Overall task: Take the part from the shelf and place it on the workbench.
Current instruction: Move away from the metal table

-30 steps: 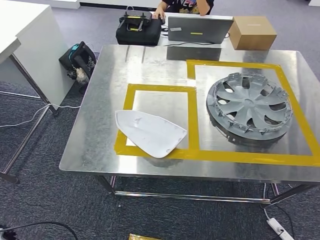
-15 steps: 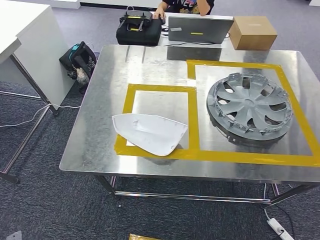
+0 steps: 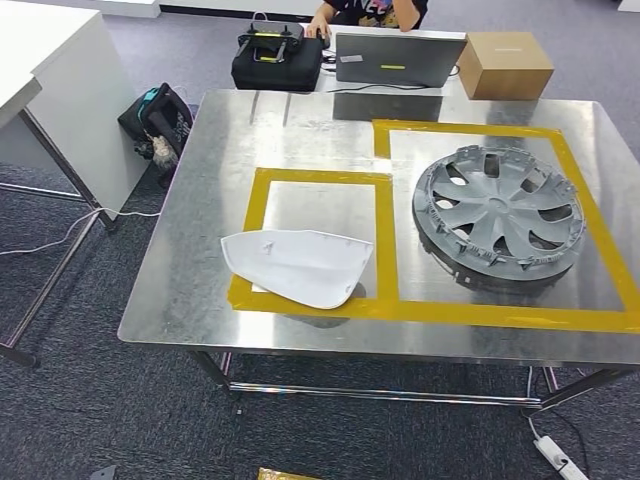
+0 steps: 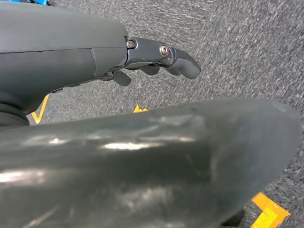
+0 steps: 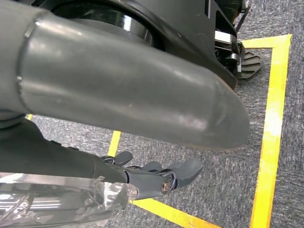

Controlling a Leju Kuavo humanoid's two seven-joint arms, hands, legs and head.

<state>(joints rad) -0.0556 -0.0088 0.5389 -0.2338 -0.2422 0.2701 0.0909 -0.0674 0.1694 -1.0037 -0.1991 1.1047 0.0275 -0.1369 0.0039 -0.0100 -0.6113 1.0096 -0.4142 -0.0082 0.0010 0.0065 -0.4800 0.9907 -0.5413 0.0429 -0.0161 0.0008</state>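
Observation:
The white curved part (image 3: 296, 265) lies on the steel workbench (image 3: 189, 260), across the near-left corner of the smaller yellow-taped square (image 3: 386, 240). Nothing touches it. In the left wrist view my left hand (image 4: 71, 57) hangs over grey carpet, its dark fingers (image 4: 172, 57) stretched out straight with nothing in them. In the right wrist view my right hand (image 5: 107, 95) also hangs over the carpet, and its fingers (image 5: 161, 178) are extended and hold nothing.
A grey wheel cover (image 3: 498, 215) fills the larger taped square to the right. Beyond the bench sit a laptop (image 3: 398, 58), a cardboard box (image 3: 504, 65), a black case (image 3: 276, 55) and a person (image 3: 362, 12). A white desk (image 3: 53, 90) and a bag (image 3: 158, 120) stand at left.
The white part has turned and shifted slightly to the left on the bench, its left tip now further out. The wheel cover has stayed put.

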